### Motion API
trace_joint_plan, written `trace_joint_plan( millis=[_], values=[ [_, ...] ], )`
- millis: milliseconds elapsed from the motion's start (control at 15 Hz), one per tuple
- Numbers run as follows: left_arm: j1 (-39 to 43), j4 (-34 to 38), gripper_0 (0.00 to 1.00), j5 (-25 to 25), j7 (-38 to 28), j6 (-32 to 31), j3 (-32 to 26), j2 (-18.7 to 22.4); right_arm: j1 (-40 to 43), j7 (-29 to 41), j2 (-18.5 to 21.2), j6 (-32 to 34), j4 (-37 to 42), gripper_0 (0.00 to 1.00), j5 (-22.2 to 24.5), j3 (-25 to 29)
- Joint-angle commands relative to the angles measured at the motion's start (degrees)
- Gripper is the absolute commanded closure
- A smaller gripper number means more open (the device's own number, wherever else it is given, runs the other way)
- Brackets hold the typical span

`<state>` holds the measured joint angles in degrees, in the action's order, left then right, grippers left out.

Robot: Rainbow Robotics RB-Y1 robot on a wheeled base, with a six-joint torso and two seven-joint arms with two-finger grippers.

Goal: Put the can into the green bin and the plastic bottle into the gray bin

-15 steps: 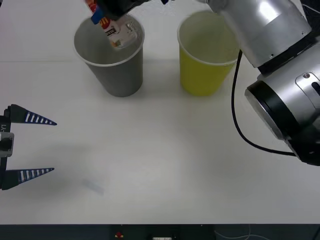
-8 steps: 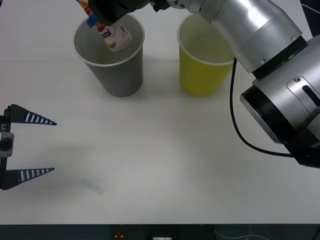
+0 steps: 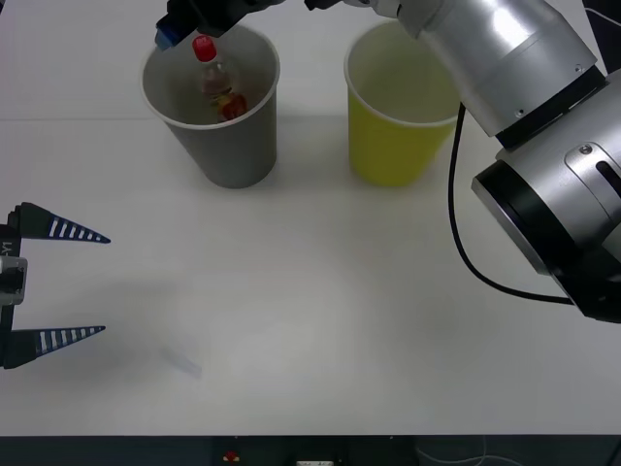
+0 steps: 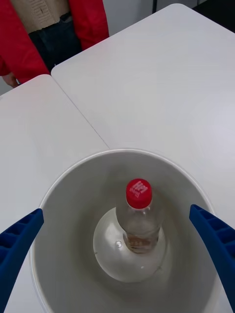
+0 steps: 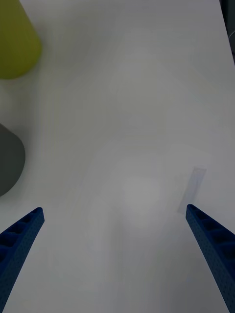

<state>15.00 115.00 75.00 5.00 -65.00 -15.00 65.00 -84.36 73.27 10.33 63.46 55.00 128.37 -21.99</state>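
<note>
A white desk (image 3: 310,320) holds a gray bin (image 3: 228,146) and a yellow-green bin (image 3: 393,136) — both white-rimmed — with a clear, red-capped plastic bottle (image 4: 139,215) in the gray one.

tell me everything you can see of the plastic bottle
The plastic bottle is small and clear, with a red screw cap and a red-orange label low on its body. It stands upright on the floor of the gray bin, its cap below the white rim. The open right gripper hovers above the bin, not touching the bottle.
</note>
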Motion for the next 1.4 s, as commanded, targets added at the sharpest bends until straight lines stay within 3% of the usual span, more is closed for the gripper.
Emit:
trace_joint_plan(
  millis=[67,333,733,1067,1400],
  values=[
    [0.0,0.0,0.00,0.0,0.0,0.0,0.0,0.0,0.1,-0.1,2.8,3.7,3.4,0.00,-2.1,0.4],
    [0.0,0.0,0.00,0.0,0.0,0.0,0.0,0.0,3.6,-2.5,8.9,8.4,11.5,0.00,-9.9,3.4],
    [0.0,0.0,0.00,0.0,0.0,0.0,0.0,0.0,18.6,-4.5,22.0,8.4,33.7,0.00,-20.4,5.7],
    [0.0,0.0,0.00,0.0,0.0,0.0,0.0,0.0,34.5,-9.0,32.6,8.6,50.7,0.00,-28.4,12.1],
    [0.0,0.0,0.00,0.0,0.0,0.0,0.0,0.0,51.5,-13.1,39.9,9.5,64.8,0.00,-32.9,22.0]
  ],
)
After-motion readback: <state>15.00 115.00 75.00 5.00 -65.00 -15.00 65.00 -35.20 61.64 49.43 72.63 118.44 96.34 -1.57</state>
